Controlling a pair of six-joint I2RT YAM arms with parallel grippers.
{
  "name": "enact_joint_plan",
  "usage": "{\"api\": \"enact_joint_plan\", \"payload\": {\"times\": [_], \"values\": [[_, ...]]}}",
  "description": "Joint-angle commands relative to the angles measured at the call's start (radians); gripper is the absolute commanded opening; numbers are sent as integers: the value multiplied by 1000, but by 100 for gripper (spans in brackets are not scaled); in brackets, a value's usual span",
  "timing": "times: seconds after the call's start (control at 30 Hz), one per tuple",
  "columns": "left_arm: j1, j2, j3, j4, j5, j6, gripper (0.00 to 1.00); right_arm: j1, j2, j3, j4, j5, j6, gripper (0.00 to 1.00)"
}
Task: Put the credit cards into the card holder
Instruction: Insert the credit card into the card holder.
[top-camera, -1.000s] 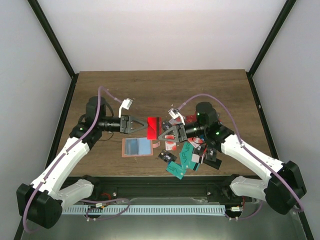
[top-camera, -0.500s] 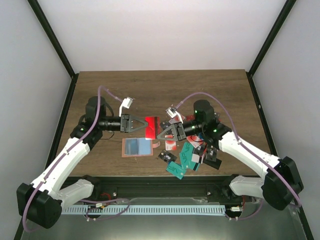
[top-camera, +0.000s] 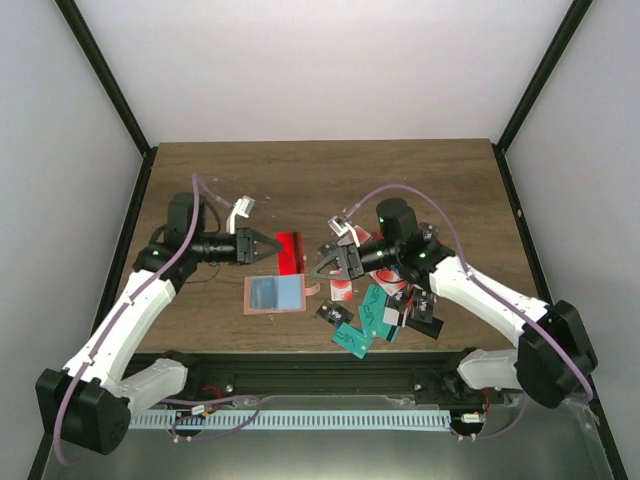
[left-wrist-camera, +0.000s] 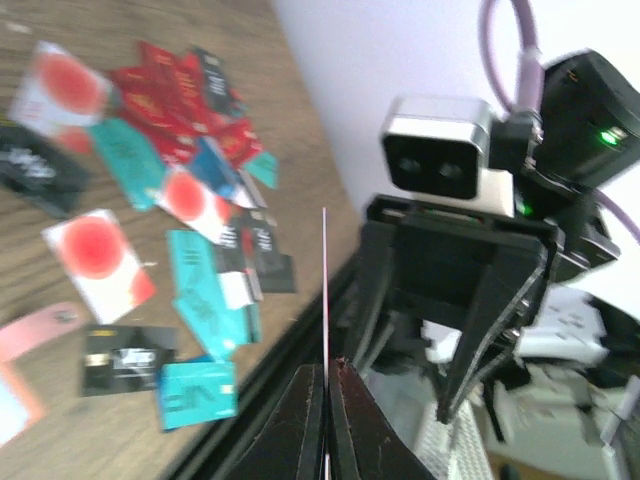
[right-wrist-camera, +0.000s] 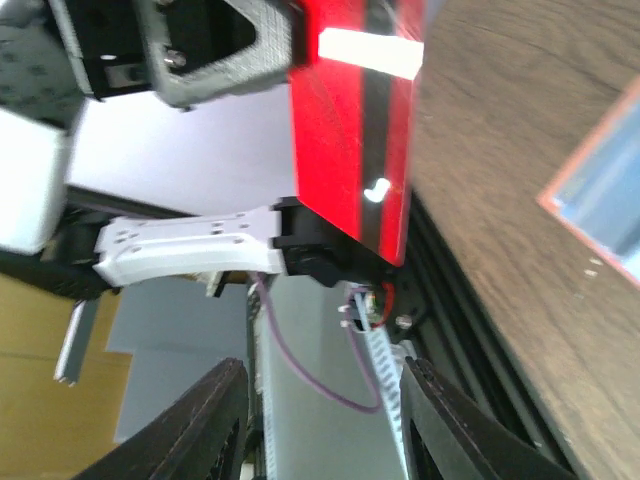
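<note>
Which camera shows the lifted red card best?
The right wrist view: the red card is seen face-on in its upper middle, showing its dark stripe and white marks. The top view shows it small, and the left wrist view shows only its thin edge.

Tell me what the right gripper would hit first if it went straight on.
Most likely the red card, held by the shut left gripper. In the right wrist view it sits straight ahead of the open right gripper. Depth is hard to judge.
</note>
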Motion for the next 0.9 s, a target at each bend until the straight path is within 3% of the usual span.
{"api": "enact_joint_plan", "payload": {"times": [0.0, 0.33, 0.87], "values": [[67, 8, -8, -209, -173, 132, 4, -8, 63, 27, -128, 123, -81, 44], [155, 54, -122, -229, -373, 152, 4, 37, 238, 79, -153, 218, -117, 44], [133, 287, -206, -41, -310, 156, 4, 56, 530, 236, -193, 238, -147, 38]]}}
